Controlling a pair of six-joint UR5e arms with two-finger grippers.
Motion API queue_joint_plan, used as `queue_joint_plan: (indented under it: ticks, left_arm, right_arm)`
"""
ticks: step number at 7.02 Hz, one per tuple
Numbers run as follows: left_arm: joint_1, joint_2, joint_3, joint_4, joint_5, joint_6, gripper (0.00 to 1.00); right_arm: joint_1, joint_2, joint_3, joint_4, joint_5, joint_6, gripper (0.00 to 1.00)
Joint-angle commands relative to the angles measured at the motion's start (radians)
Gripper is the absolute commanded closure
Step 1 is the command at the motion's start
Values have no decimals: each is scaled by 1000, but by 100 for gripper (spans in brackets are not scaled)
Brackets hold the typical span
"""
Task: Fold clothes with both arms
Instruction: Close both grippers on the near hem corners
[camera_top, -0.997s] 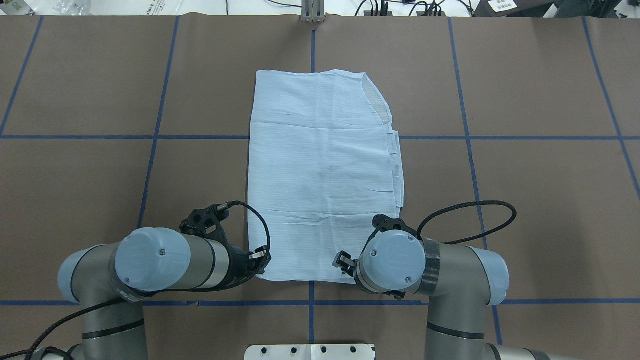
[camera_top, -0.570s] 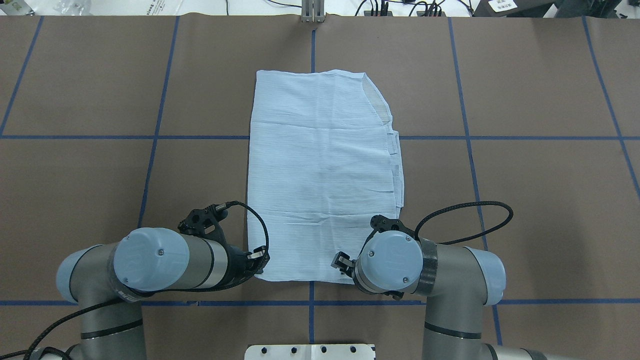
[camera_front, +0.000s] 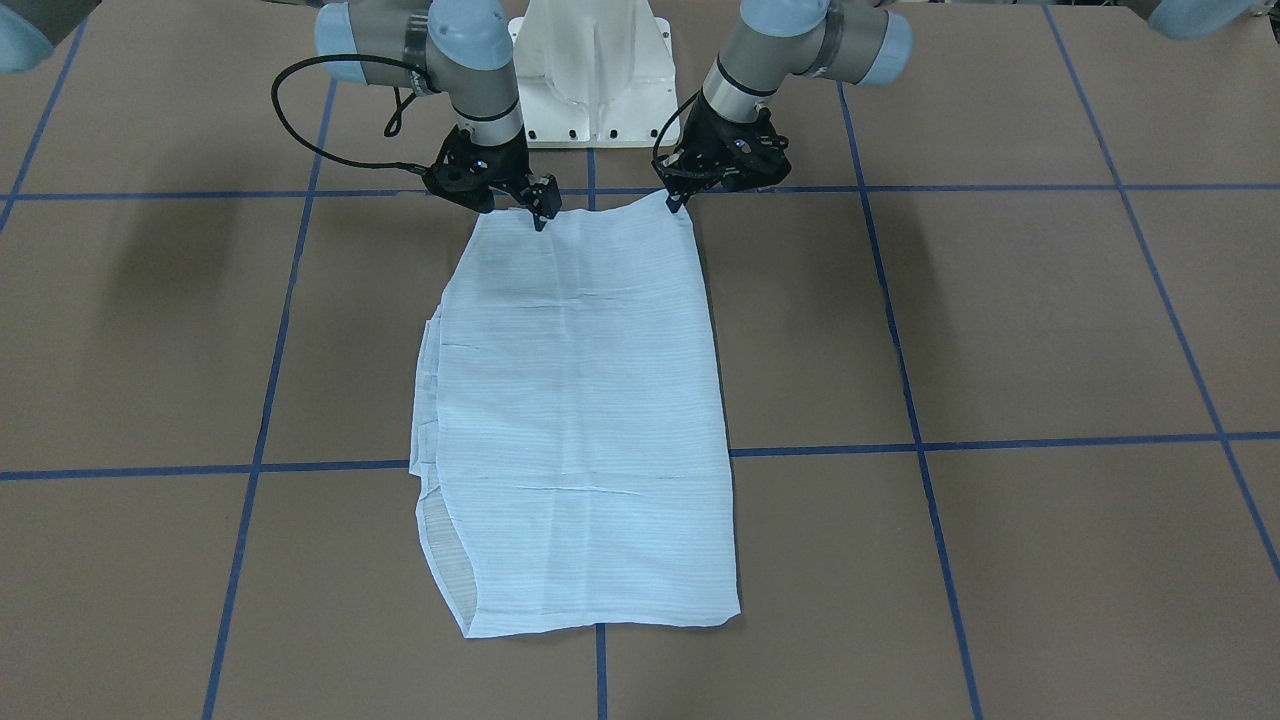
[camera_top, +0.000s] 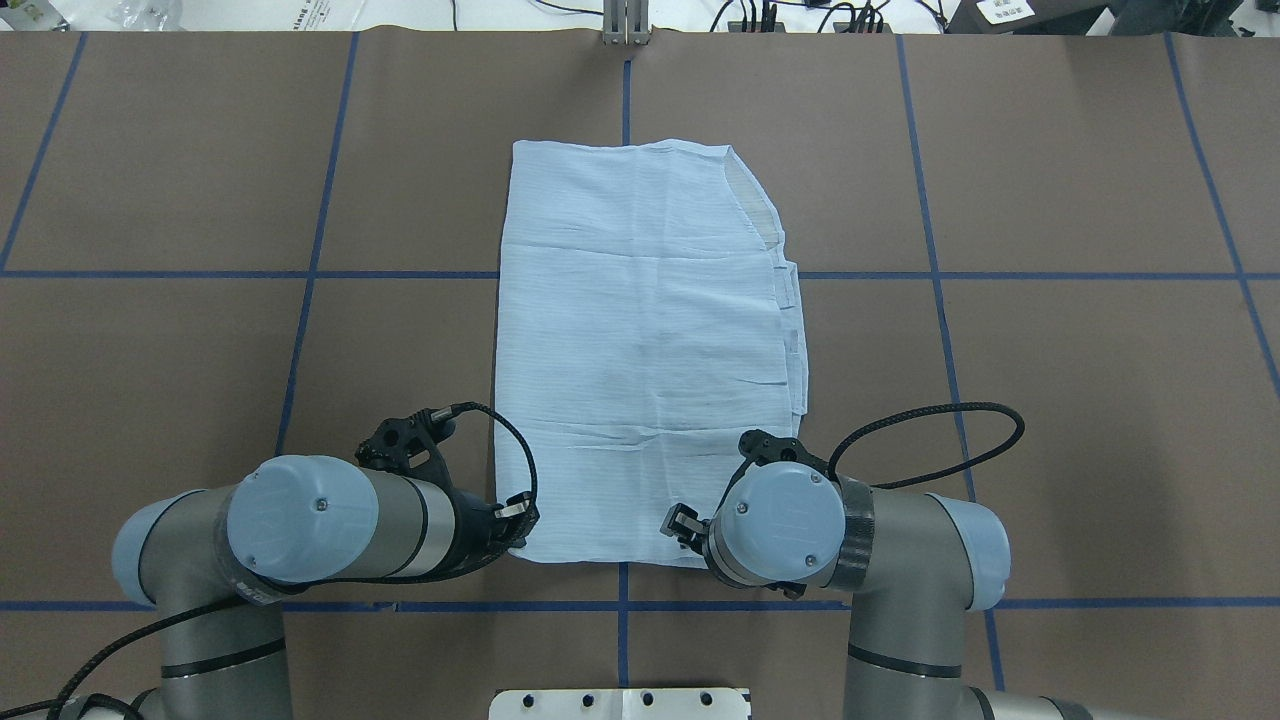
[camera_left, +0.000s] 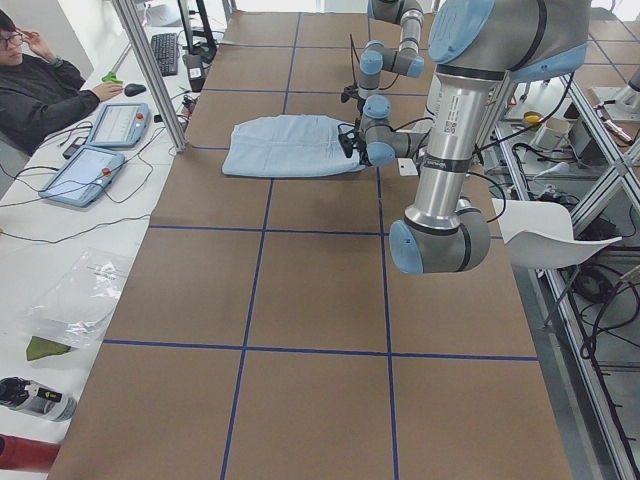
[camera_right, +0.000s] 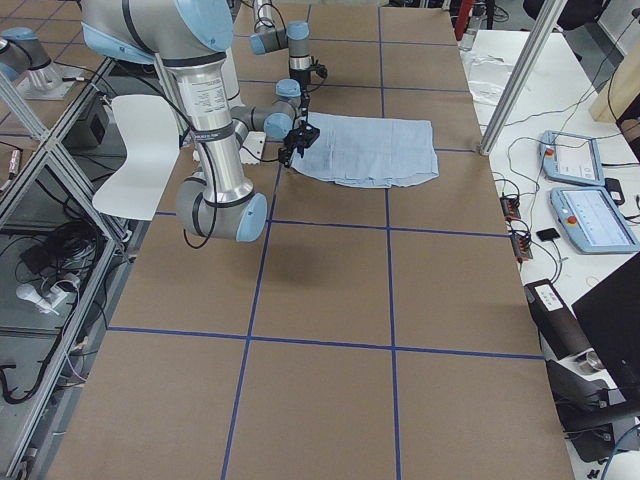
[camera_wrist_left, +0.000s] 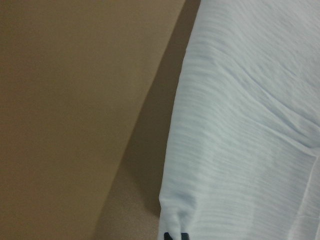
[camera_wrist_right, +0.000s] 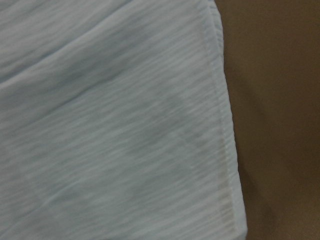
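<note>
On the table (camera_top: 1050, 180), the shirt (camera_top: 640, 340) lies folded.

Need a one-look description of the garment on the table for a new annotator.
On the brown table gridded with blue tape lines, look centre, just ahead of the white robot base. The thin light-blue striped shirt lies folded into a tall rectangle, its near edge at the left gripper and right gripper. It is the only pale cloth there.

Brown table (camera_top: 1050, 400) with blue tape lines (camera_top: 150, 273)
A light-blue shirt (camera_top: 640, 340) lies flat mid-table, folded into a long rectangle, layers showing along one side
</note>
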Motion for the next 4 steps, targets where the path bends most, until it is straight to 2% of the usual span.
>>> queue_joint_plan:
  ticks: [1,4]
  left_arm:
    - [0,0,0,0,0,1,100]
    - [0,2,0,0,0,1,100]
  right_arm:
    - [0,0,0,1,0,0,0]
    - [-11,0,-2,1,-2,3,0]
